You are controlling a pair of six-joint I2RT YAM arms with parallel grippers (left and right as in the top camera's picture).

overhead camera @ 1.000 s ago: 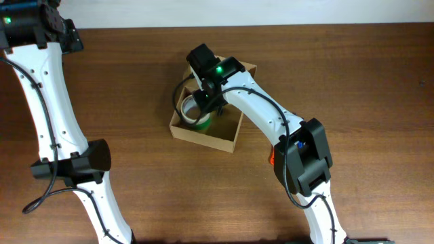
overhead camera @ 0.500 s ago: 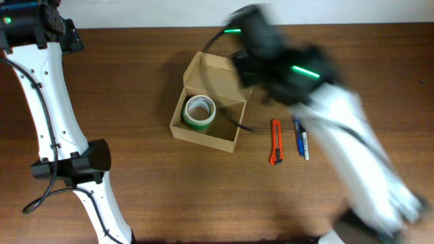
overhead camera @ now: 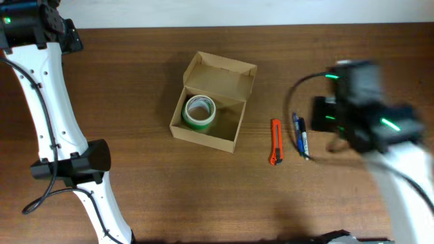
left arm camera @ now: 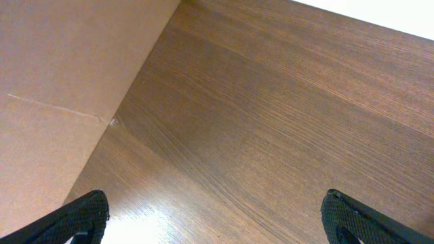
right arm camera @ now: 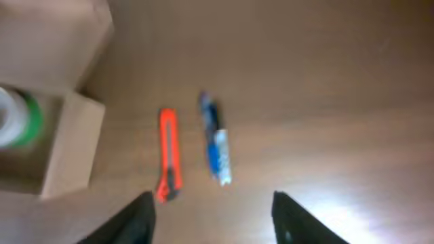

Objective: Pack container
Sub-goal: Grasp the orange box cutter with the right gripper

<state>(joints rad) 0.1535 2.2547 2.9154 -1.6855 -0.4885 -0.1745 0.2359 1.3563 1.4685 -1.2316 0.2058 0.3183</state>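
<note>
**Open container [overhead camera: 203,138] at mid-table, holding one tape roll [overhead camera: 199,112].**
The overhead view shows the whole box. Its flap lid stands up on the far side, and the green-and-white roll lies flat in the left half. An orange cutter [overhead camera: 275,141] and pens [overhead camera: 300,135] lie on the table [overhead camera: 135,176] just right of the box. The right arm is blurred overhead. The right wrist view shows the right gripper [right arm camera: 217,217] with fingers apart and nothing between them, above the cutter and pens, with a corner of the box at the left. The left wrist view shows the left gripper [left arm camera: 217,220] with fingers spread wide over bare wood.
</note>
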